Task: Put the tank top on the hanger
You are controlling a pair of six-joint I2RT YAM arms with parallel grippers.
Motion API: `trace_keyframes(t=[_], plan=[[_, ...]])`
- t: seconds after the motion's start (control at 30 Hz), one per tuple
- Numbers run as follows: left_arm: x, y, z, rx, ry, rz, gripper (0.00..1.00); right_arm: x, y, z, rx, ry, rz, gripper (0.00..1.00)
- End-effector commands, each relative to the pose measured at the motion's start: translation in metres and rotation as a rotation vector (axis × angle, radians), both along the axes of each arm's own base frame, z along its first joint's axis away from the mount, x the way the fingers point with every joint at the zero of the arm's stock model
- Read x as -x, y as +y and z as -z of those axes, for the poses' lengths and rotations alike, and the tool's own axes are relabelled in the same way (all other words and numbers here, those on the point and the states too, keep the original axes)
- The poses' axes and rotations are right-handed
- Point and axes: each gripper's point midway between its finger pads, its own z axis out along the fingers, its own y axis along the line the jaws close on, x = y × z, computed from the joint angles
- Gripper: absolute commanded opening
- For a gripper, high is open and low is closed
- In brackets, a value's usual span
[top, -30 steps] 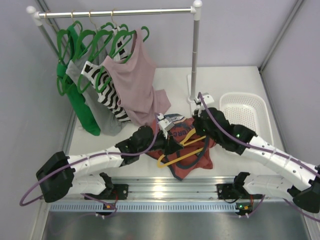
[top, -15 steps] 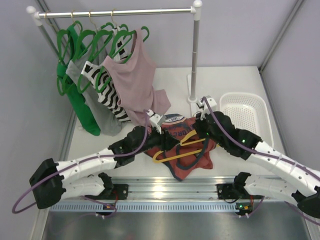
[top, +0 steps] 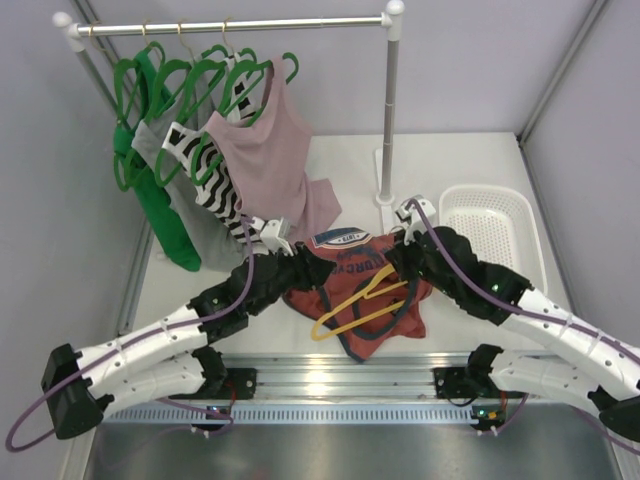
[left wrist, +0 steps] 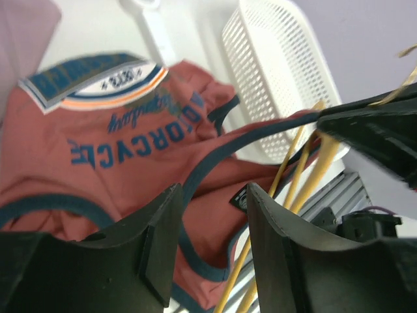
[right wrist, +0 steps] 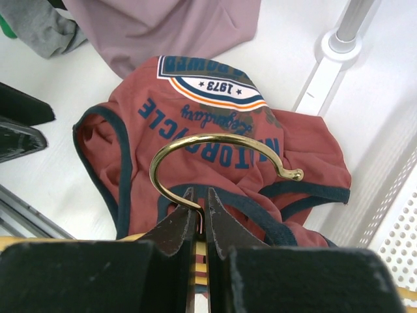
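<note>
The tank top [top: 350,262] lies crumpled on the table [top: 470,160], the hanger [top: 350,318] resting on it; the right gripper [right wrist: 201,195] pinches the hanger under its hook [right wrist: 215,136]; the left gripper [left wrist: 212,192] is partly open, empty; next it should grab a strap [left wrist: 260,134], I think.

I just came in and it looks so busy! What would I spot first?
The rust-red tank top lies crumpled mid-table with a yellow hanger, whose hook the right gripper pinches. Back left, a rack holds clothes on green hangers; a white basket sits at the right.
</note>
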Motion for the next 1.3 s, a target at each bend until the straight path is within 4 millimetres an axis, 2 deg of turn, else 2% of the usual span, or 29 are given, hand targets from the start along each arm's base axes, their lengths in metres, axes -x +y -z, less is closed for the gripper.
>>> trace_keyframes(t=[0.0, 0.2, 0.3, 0.37, 0.4, 0.43, 0.53, 0.7, 0.93, 1.1, 1.27], plan=[[0.009, 0.002, 0.034, -0.043, 0.198, -0.029, 0.49, 0.0, 0.001, -0.014, -0.041, -0.047, -0.014, 0.0], [0.03, -0.017, 0.081, -0.038, 0.395, 0.05, 0.49, 0.003, -0.003, -0.011, -0.049, -0.043, -0.012, 0.0], [0.048, -0.032, 0.099, -0.054, 0.494, 0.152, 0.48, 0.005, -0.005, -0.01, -0.052, -0.043, -0.009, 0.0], [0.056, -0.04, 0.108, -0.047, 0.539, 0.196, 0.47, 0.005, -0.005, -0.009, -0.054, -0.04, -0.006, 0.0], [0.056, -0.046, 0.106, -0.023, 0.539, 0.215, 0.47, 0.005, -0.005, -0.008, -0.054, -0.038, -0.007, 0.0], [0.062, -0.05, 0.114, -0.038, 0.572, 0.242, 0.47, 0.005, -0.005, -0.008, -0.057, -0.036, -0.007, 0.0], [0.07, -0.056, 0.125, -0.067, 0.604, 0.276, 0.47, 0.005, -0.005, -0.01, -0.059, -0.041, -0.005, 0.0], [0.08, -0.06, 0.133, -0.084, 0.642, 0.308, 0.48, 0.004, -0.006, -0.009, -0.057, -0.041, 0.003, 0.0], [0.092, -0.08, 0.142, -0.111, 0.675, 0.35, 0.48, 0.004, -0.005, -0.008, -0.06, -0.039, 0.005, 0.0], [0.093, -0.089, 0.151, -0.114, 0.688, 0.348, 0.48, 0.003, -0.005, -0.008, -0.06, -0.039, 0.006, 0.0], [0.088, -0.091, 0.148, -0.101, 0.672, 0.33, 0.47, 0.004, -0.005, -0.008, -0.058, -0.037, 0.003, 0.0]])
